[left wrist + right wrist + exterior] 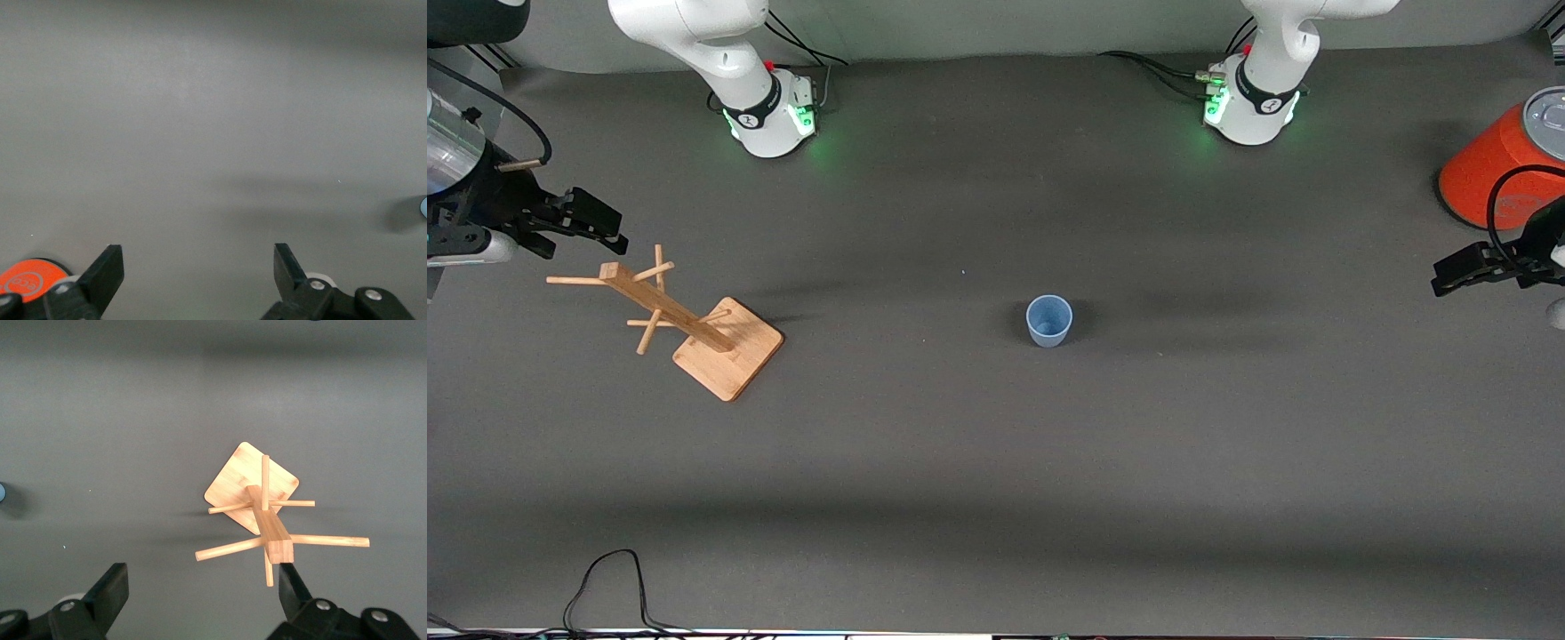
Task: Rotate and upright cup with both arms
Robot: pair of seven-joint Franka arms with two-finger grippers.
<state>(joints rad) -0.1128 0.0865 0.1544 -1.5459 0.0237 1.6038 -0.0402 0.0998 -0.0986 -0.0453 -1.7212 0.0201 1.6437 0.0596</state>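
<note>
On the dark worktop [996, 462] stand three things — one light-blue cup [1048, 320], one wooden peg rack [685, 324] and one orange cylinder [1498, 169] with a grey top. One cup only: it sits upright, mouth upward, near the middle, well apart from both sets of jaws. Right gripper [591, 220], jaws spread and holding nothing, hovers at the right arm's end, just beside the top of the rack. Left gripper [1458, 271], jaws likewise released and empty, hovers at the left arm's end — beside the cylinder.
</note>
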